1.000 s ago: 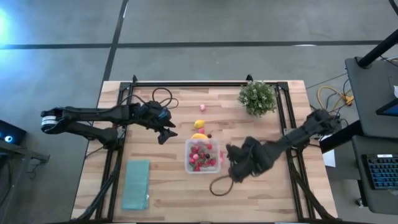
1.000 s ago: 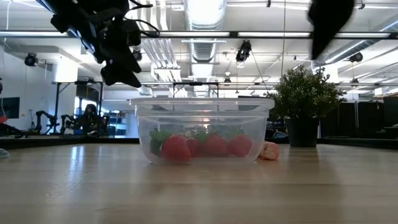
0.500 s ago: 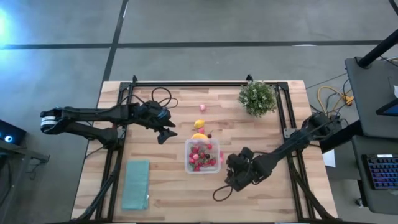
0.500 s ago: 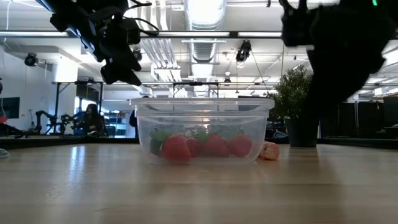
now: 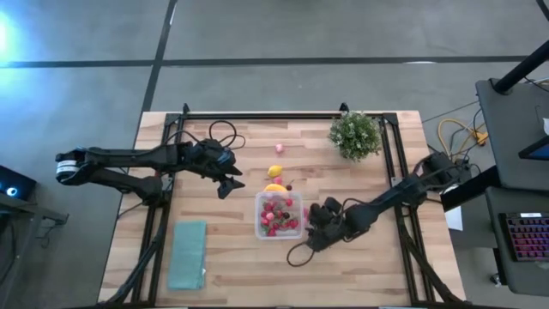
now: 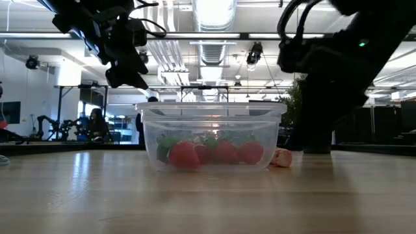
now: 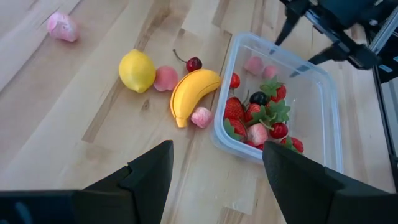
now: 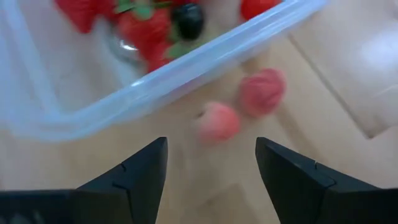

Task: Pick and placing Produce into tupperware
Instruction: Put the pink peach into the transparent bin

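Observation:
The clear tupperware [image 5: 279,215] stands mid-table and holds several red strawberries and other small pieces [image 7: 258,115]. Just beyond its far side lie a yellow lemon [image 7: 137,70], a banana-shaped piece [image 7: 193,93], a cherry [image 7: 194,63] and small pink pieces [image 7: 165,78]. Another pink piece [image 5: 279,148] lies farther off. My right gripper [image 8: 211,146] is open, low beside the box's right wall, above two pink-red pieces [image 8: 219,122] [image 8: 263,91] on the table. My left gripper [image 5: 230,184] hovers open, up and to the left of the box.
A green potted plant [image 5: 354,135] stands at the far right of the table. A flat teal rectangle [image 5: 188,254] lies near the left front corner. A dark cable loop [image 5: 300,255] trails below the right arm. Bare wood lies along the table's near side.
My right gripper has come down from high above the table to just above the tabletop, and has shifted left toward the tupperware's right wall. My left arm has kept still. No produce has moved.

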Controlling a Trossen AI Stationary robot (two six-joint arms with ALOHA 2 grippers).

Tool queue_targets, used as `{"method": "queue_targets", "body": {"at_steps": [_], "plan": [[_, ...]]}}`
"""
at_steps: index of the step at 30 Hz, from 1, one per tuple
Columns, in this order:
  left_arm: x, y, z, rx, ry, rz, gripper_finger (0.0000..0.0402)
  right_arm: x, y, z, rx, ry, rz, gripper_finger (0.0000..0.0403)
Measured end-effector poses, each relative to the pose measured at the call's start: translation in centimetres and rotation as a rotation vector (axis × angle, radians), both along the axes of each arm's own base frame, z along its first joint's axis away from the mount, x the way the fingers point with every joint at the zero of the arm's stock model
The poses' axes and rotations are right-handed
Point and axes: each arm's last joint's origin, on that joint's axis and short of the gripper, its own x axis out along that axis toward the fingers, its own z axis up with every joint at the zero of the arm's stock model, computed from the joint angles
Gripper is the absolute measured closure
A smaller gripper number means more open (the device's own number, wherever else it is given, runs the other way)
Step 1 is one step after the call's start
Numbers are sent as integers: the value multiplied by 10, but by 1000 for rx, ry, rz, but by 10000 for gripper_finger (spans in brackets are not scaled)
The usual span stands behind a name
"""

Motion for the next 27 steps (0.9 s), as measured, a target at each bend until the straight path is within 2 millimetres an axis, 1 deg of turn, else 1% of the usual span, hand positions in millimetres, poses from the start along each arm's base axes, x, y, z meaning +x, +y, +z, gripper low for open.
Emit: {"method": "queue_targets", "body": {"at_steps": [4, 8, 18, 23, 27], "plan": [[0, 0, 0, 0, 0, 0, 169, -1, -9, -6, -1, 16, -8, 166], [0, 0, 0, 0, 0, 0, 169, 1, -14, -11, 81, 15, 37, 166], [0, 0, 0, 7, 1, 8, 169, 5, -19, -10, 26, -15, 74, 168], [2, 1, -2, 7, 10, 9, 169, 9, -24, -10, 38, -36, 65, 170], [6, 1, -4, 6, 12, 10, 169, 9, -23, -11, 59, -30, 72, 170]]}}
